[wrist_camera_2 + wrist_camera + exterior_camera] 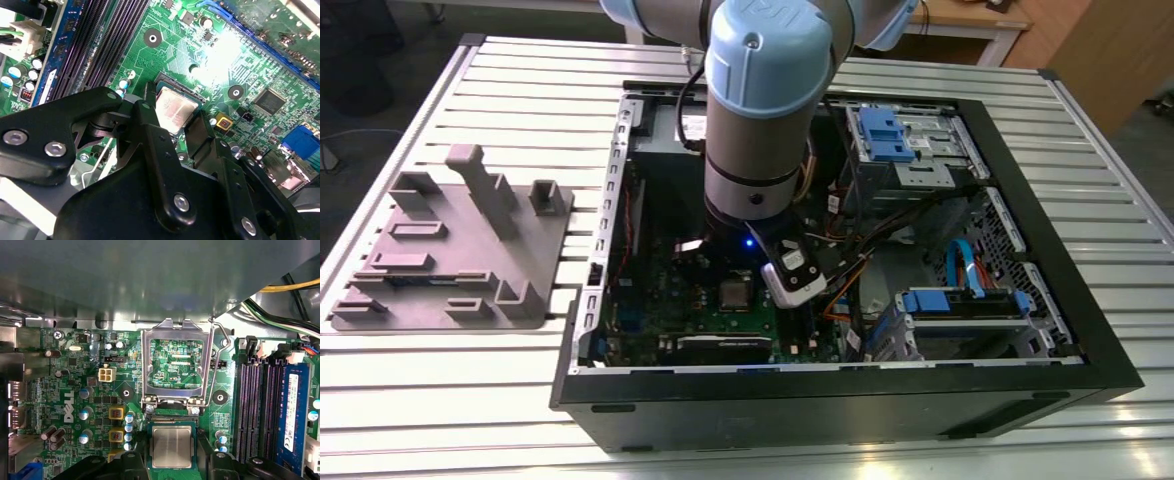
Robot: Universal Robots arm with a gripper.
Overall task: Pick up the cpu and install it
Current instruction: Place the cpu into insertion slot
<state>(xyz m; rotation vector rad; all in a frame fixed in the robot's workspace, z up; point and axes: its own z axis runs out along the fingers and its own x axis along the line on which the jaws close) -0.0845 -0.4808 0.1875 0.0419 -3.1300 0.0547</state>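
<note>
Both fingers (150, 130) of the gripper (175, 132) flank the cpu (171, 446), seemingly gripping it, squared over the socket; the open retention frame (173, 363) beyond leaves access.

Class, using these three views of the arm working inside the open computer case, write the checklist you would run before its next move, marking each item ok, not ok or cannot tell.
1. Square silvery-topped cpu lies in the socket, between the black gripper fingers: ok.
2. Cpu fully flat and seated: cannot tell.
3. Hinged metal socket frame is swung open, off the chip: ok.
4. Thin wire retention lever is raised: ok.
5. Fingers clear of the chip's edges: cannot tell.
6. Loose cables lie apart from the socket: ok.
</note>
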